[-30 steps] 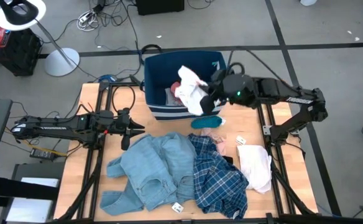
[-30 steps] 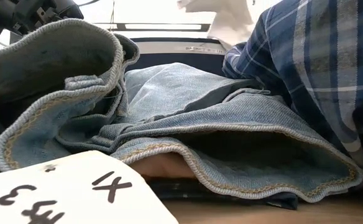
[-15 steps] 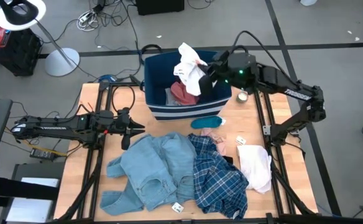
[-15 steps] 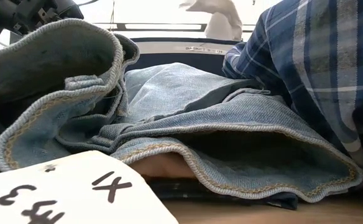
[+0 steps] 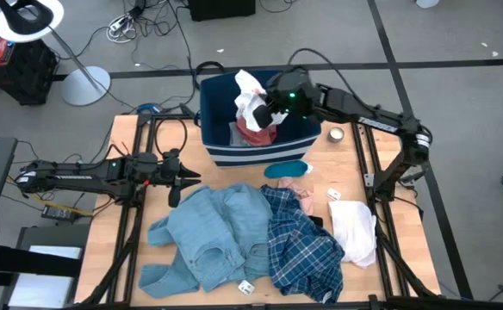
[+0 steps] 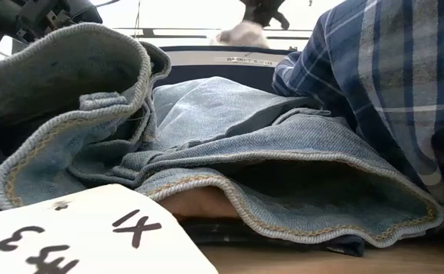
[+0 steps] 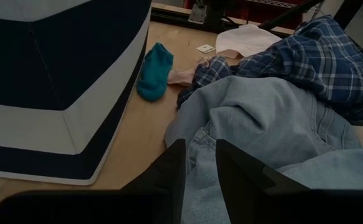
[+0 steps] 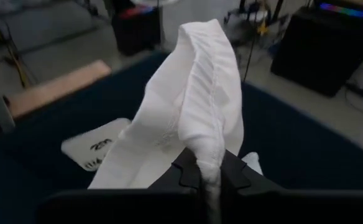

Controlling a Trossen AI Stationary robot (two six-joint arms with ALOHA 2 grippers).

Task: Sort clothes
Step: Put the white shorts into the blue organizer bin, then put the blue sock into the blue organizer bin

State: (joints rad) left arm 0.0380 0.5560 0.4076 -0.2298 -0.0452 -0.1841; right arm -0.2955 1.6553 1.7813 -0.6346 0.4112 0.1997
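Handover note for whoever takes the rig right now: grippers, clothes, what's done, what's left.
Right gripper: shut on the white garment, held over the navy fabric bin with white stripes.
Left gripper: open, empty, at the table's left side beside the light blue denim pieces.
In the bin: a salmon-red item.
On the table: denim, navy-white plaid shirt, teal sock, folded white item.
Done: salmon-red item binned.
Left: drop the white garment, then sort the rest.

Clothes (image 5: 260,237) heaped; white garment (image 5: 250,96) aloft
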